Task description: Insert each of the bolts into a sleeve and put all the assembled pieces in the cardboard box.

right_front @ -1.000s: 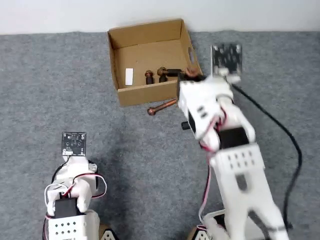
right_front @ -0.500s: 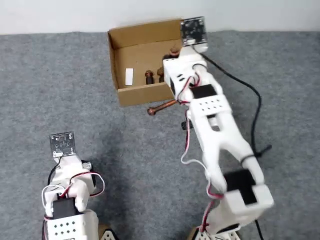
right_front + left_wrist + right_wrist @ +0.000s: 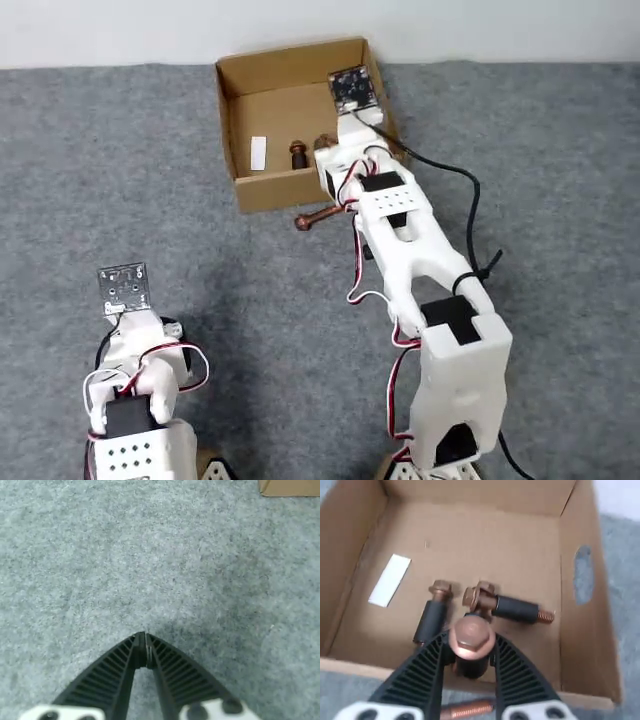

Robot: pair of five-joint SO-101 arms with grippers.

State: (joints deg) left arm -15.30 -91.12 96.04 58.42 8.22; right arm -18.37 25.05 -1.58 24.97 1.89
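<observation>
We are judging the task as well past halfway. Three finished pieces are already lying on the floor of the cardboard box (image 3: 485, 545). The first assembled piece (image 3: 433, 614) is resting near the white label (image 3: 389, 579). The second assembled piece (image 3: 506, 607) is lying just beside it, with its threaded tip poking out of the black sleeve.

The right gripper (image 3: 470, 647) is hanging inside the box near its front wall. Its fingers (image 3: 420, 675) are clamped on a fourth assembled piece (image 3: 471, 639), whose copper head is facing the wrist camera with the dark sleeve showing beneath it. We are taking this piece as being about to go down, not yet let go.

Outside the box, a loose bolt (image 3: 322, 214) is lying on the grey surface (image 3: 150, 150), just in front of the box wall and wearing no sleeve. So we are expecting at least one more insertion and one more drop. The left gripper (image 3: 145, 642) is sitting low over the surface, well apart from the box, its fingers (image 3: 120, 670) together and holding nothing.

Some things are escaping us:
- In the high view the right arm (image 3: 400, 220) is covering the box's near right corner, the held piece and one end of the loose bolt.
- Whatever is lying under that arm is hidden from us.
- The fingers are masking most of the held sleeve, so we cannot tell how deep its bolt is sitting.
- In the right wrist view the loose bolt is being cut off at the frame's edge
</observation>
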